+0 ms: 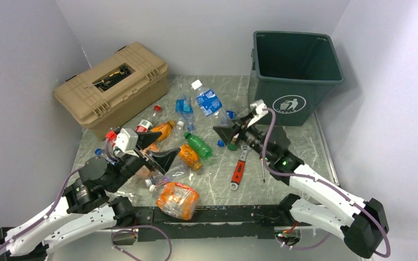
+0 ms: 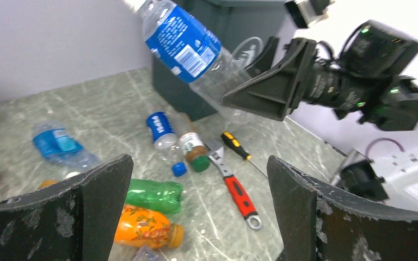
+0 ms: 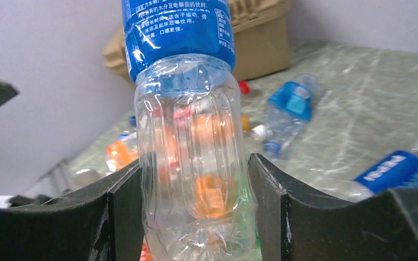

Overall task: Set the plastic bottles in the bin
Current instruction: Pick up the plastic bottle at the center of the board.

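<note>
**Item in hand.** One clear bottle with a blue label (image 1: 209,101) and a white cap is off the table, tilted with the cap toward the far edge. It hangs over the middle of the table, short of the bin (image 1: 283,99) and below its rim. The right gripper (image 3: 194,179) grasps it: both fingers press the bottle's clear lower body, below the label.

**Bin.** The dark green bin stands upright at the far right corner of the table (image 1: 305,147). No bottle shows in the part of its interior that is in view; the floor of the bin cannot be seen fully.

**Other bottles.** The rest lie across the middle and near left of the table. They include:
- a green bottle (image 1: 198,145) near the centre;
- a large crushed orange bottle (image 1: 177,200) at the near edge;
- a blue-labelled clear bottle (image 1: 185,106) toward the far edge.

**Left gripper.** The left gripper (image 1: 163,159) hovers over the near left cluster with its fingers spread wide and nothing between them.

**Non-task items.** A red-handled wrench (image 1: 238,171) and a screwdriver (image 2: 237,147) lie right of centre. A tan toolbox (image 1: 111,87) sits at the far left corner.

**Progress.** Judged as early. One bottle is gripped but not yet delivered, and roughly a dozen wait on the table. What is left is to carry the held bottle over the rim, release it, and repeat for each bottle.
</note>
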`<state>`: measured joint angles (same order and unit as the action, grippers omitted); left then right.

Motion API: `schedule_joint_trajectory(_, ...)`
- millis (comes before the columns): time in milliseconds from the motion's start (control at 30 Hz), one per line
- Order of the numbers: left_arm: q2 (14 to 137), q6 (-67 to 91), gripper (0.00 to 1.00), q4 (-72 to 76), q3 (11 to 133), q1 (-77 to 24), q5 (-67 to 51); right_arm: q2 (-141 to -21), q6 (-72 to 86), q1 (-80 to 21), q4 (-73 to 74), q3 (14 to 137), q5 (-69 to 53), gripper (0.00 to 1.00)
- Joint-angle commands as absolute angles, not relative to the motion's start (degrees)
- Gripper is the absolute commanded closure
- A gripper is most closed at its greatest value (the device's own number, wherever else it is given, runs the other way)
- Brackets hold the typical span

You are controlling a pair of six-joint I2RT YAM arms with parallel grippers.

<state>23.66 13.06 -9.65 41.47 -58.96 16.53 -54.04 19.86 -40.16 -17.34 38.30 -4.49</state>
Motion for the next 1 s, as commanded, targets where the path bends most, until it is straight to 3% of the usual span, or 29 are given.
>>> schedule_joint_trajectory(0,26.51,15.78,0.0,-3.82,42.42,-59.24,4.57,-51.09,33.03,-40.96,-44.78,27.83,-10.96,0.56)
schedule_joint_trajectory(333,36.06,21.27,0.01,1.53,50.48,-59.15,-0.16,-53.34,39.87,-46.87,-70.09,20.06,-11.55,0.58)
schedule_joint_trajectory(633,41.33,24.49,0.0,6.17,52.0,-57.54,-2.7,-54.69,39.84,-50.19,-74.57,20.72,-12.18,0.58)
schedule_joint_trajectory(967,46.12,34.49,0.01,17.03,50.37,-45.47,-19.29,-54.86,41.08,-51.5,-76.31,20.19,-15.26,0.58)
